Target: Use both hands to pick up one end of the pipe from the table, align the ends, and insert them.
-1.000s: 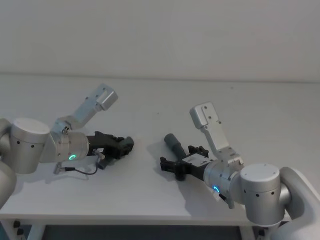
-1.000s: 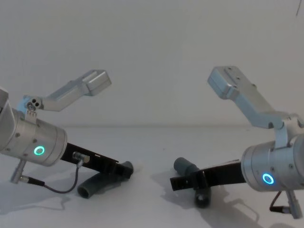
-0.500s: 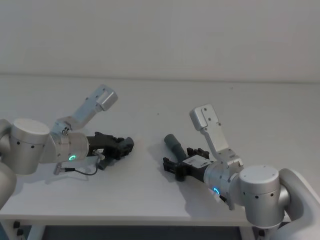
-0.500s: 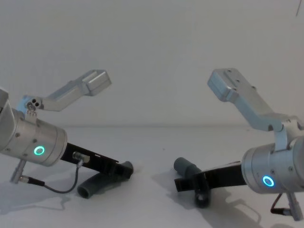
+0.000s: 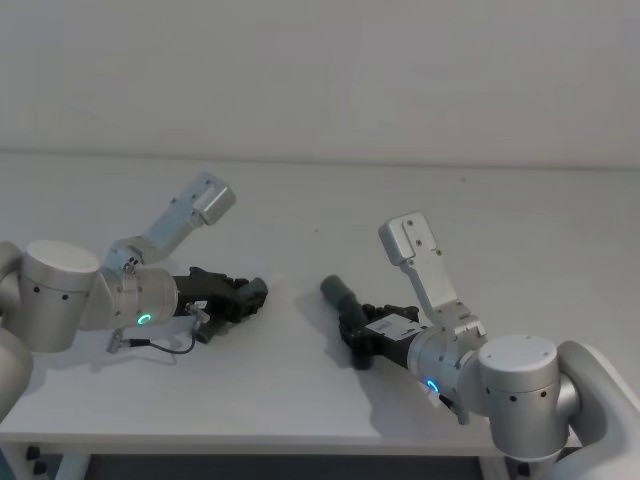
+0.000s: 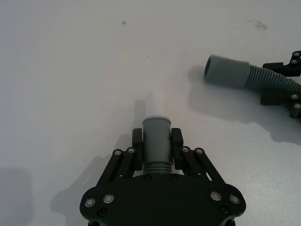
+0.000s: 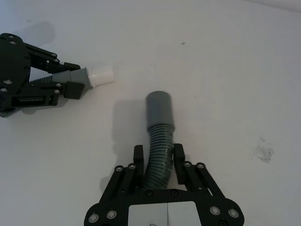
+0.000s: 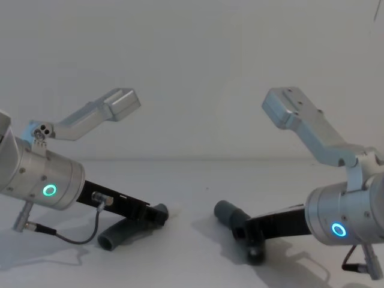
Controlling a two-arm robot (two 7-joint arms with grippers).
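My left gripper [image 5: 244, 294] is shut on the smooth pipe piece [image 6: 155, 137], low over the table [image 5: 300, 210]. The piece's whitish tip [image 7: 101, 75] sticks out past the fingers, and its other end [image 8: 111, 240] rests on the table. My right gripper [image 5: 358, 332] is shut on the ribbed pipe piece [image 7: 158, 143], with a finger on each side of the ribs. That piece's dark collar mouth [image 7: 159, 104] points away from the gripper, toward the table's middle. Bare table separates the tip from the collar [image 6: 225, 71].
Both forearms lie low across the table's near half, with a silver link [image 5: 205, 198] rising on the left and another [image 5: 410, 240] on the right. A thin black cable [image 8: 66, 237] loops under the left wrist. A plain wall stands behind the table.
The right gripper's spread fingers have come together on the ribbed piece, and its collar end has shifted slightly left. The left arm and its piece have stayed still.
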